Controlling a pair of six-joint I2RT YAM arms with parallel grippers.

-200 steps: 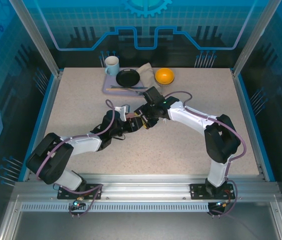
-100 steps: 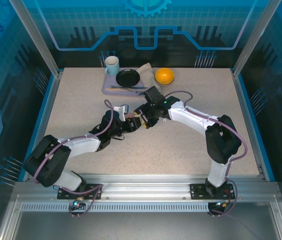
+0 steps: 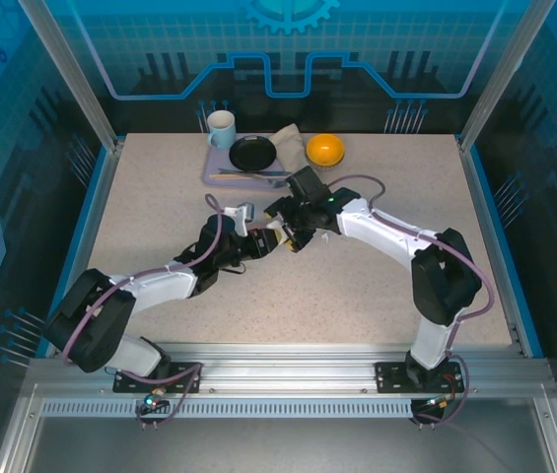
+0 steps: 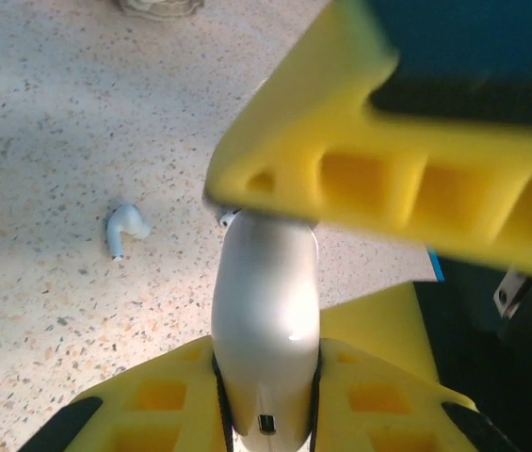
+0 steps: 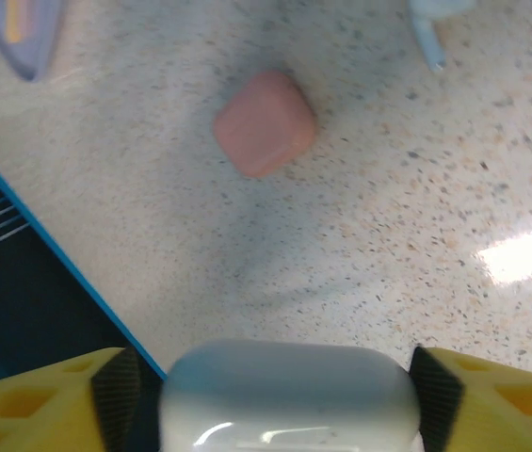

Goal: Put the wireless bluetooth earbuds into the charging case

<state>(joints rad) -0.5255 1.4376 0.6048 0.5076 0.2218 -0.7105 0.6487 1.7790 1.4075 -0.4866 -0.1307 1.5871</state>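
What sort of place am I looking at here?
Probably a robotics test cell: left arm and right arm bolted to an aluminium rail, a speckled table walled by blue panels, with a mug and plate as props.

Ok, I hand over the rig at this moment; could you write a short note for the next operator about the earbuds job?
Left gripper: jaws shut on the white rounded plastic charging case.
Right gripper: jaws opening around the same case, at its far end.
Two small white stemmed earbuds lie loose on the speckled table; a pink rounded case sits there too, apart, untouched.
Done: white case held by the left arm; whether its lid is open I cannot tell.
Left: seat the earbuds.
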